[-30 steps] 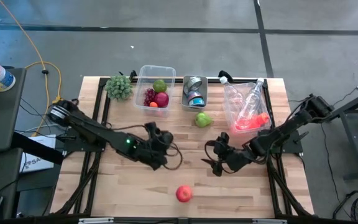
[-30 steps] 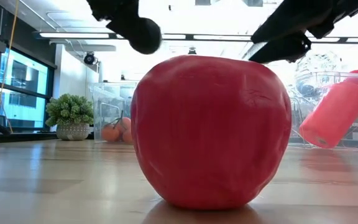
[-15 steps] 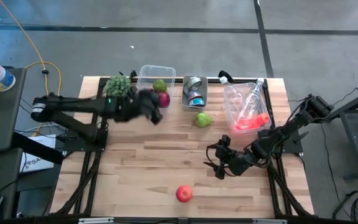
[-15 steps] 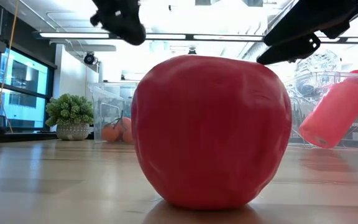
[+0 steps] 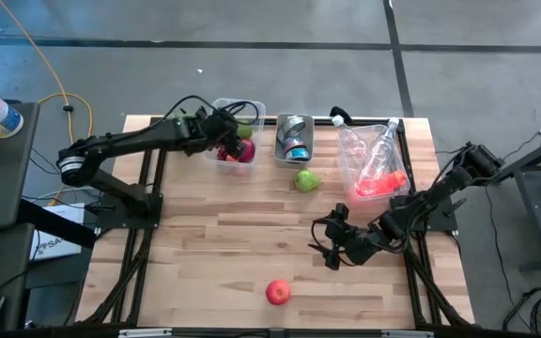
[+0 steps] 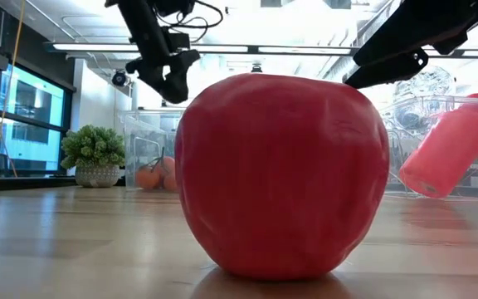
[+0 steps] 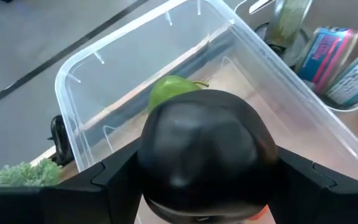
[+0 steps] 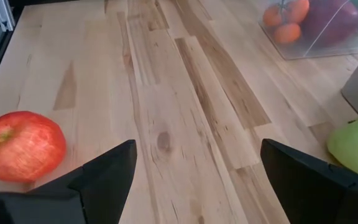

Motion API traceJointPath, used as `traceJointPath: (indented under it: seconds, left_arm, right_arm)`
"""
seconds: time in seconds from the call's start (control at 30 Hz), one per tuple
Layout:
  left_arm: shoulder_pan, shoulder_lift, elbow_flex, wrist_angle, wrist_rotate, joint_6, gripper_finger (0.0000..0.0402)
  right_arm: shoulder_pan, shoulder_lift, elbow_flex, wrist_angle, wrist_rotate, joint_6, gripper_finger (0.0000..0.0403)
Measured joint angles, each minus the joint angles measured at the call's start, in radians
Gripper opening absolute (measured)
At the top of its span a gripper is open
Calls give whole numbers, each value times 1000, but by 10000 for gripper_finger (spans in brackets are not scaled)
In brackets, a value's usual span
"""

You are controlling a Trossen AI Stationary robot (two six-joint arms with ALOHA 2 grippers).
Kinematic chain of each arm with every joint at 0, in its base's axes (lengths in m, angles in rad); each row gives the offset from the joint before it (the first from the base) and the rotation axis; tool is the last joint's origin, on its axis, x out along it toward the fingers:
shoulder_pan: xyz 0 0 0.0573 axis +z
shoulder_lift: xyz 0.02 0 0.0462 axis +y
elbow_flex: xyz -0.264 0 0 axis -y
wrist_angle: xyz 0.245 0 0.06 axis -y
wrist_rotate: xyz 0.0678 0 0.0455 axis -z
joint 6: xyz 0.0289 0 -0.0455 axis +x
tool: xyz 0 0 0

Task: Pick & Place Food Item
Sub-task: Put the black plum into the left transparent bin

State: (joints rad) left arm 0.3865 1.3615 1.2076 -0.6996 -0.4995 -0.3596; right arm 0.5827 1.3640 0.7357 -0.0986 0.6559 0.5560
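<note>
the wooden tabletop (image 5: 205, 253) fills most of what i can see from above. the left arm (image 5: 120, 145) reaches along the far edge, and its gripper (image 5: 225, 131) hangs over the clear tub (image 5: 216, 113) near the far left corner. in its wrist view a dark round plum (image 7: 204, 152) sits wedged between the two fingers (image 7: 114, 177), which stand fairly wide around it and look closed on it, with a green fruit (image 7: 169, 90) lying in the tub beyond. from above the tub also shows a red fruit (image 5: 244, 150). the right arm (image 5: 440, 197) comes in from the right edge, and its gripper (image 5: 325, 246) rests low over the middle of the tabletop, fingers spread wide with nothing between them. a clear tub (image 5: 372, 160) with a pink bottle (image 5: 379, 184) lies by the far right corner. a small grey tray (image 5: 294, 139) holding cans sits at the far edge beside the tub. a little green plant (image 5: 178, 131) stands at the far left corner. a green pear (image 5: 306, 179) lies just in front of the tray. a red apple (image 5: 277, 292) sits alone near the near edge.
</note>
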Motion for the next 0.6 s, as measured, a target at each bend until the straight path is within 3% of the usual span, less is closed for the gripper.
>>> traceJointPath:
  seconds: [0.3, 0.6]
  left_arm:
    - [6, 19, 0, 11, -2, 149, 265]
    - [-9, 29, 0, 41, -3, 157, 266]
  right_arm:
    - [0, 0, 0, -12, 0, 0, 333]
    - [0, 0, 0, -35, 0, 24, 333]
